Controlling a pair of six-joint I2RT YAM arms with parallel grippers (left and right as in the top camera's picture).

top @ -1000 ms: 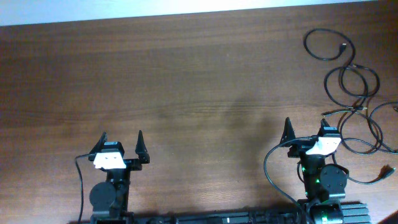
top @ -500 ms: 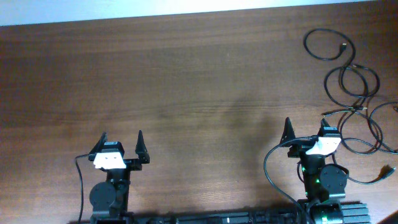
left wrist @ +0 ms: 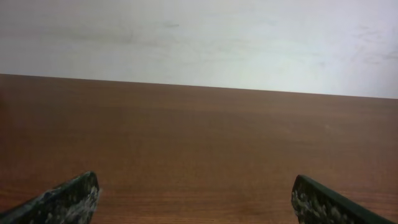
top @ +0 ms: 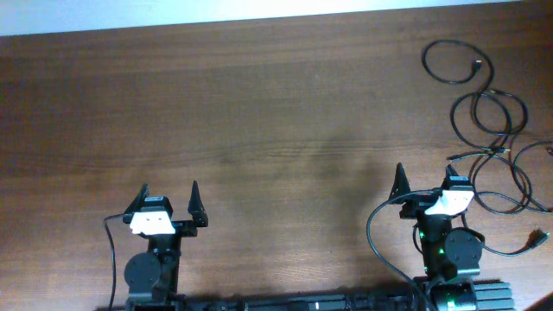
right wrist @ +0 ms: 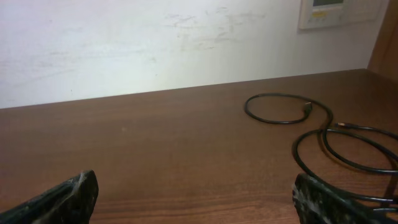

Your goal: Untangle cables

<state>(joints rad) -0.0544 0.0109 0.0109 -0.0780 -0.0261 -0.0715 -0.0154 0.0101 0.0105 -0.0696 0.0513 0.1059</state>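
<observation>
Thin black cables (top: 490, 112) lie in overlapping loops at the far right of the wooden table, with a separate loop (top: 453, 62) at the top right and small plug ends near the right edge. In the right wrist view the loops (right wrist: 323, 134) lie ahead and to the right of the fingers. My right gripper (top: 425, 183) is open and empty, just left of the lowest loops. My left gripper (top: 168, 197) is open and empty at the near left, far from the cables. The left wrist view shows only bare table (left wrist: 199, 137) between the fingers.
A thicker black wire (top: 378, 233) curves from the right arm's base, and another (top: 111, 250) runs by the left arm's base. A pale wall (right wrist: 155, 43) rises behind the table's far edge, with a white panel (right wrist: 339, 12) at its upper right.
</observation>
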